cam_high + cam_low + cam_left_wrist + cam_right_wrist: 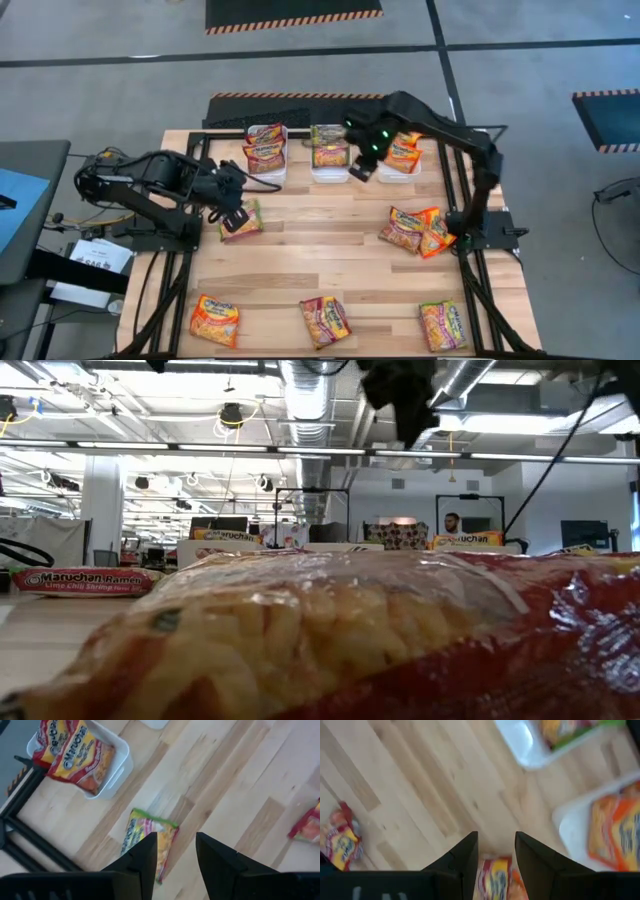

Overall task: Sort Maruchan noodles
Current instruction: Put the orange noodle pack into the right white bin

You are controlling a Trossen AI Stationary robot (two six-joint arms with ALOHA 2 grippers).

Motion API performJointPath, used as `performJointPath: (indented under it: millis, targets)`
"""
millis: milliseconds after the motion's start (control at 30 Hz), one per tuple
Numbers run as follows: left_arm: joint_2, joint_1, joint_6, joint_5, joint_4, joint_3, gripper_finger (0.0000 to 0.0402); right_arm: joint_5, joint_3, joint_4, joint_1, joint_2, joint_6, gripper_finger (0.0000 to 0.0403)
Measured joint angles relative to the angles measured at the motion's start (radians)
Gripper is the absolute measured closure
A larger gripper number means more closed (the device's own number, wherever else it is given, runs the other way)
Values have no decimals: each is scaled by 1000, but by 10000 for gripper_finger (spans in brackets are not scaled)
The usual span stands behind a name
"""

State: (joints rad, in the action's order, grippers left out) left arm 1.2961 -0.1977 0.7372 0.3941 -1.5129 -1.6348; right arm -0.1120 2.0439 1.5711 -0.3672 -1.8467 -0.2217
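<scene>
Packets outside the bins number six on the pale wooden slatted table: flat, crinkly yellow-printed Maruchan noodles, one green-edged beneath the left gripper, two overlapping near the table's right edge, three along its near edge. Three white rectangular plastic bins line the far edge, each holding packets. Both grippers' fingers are spread, empty; the right gripper hovers by the bins.
</scene>
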Motion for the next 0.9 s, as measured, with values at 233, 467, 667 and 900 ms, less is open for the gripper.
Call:
performJointPath:
  millis: [233, 467, 667, 900]
  targets:
    - [0, -34, -38, -5, -24, 0, 280, 126, -268, 1, 140, 232, -264, 248]
    - [0, -35, -82, -4, -16, 0, 280, 171, -510, -5, 281, 411, -530, 248]
    - [0, -35, -91, -3, -15, 0, 280, 171, -707, -10, 382, 521, -752, 248]
    - [0, -35, -97, -10, -16, 0, 280, 168, -872, -68, 490, 602, -945, 246]
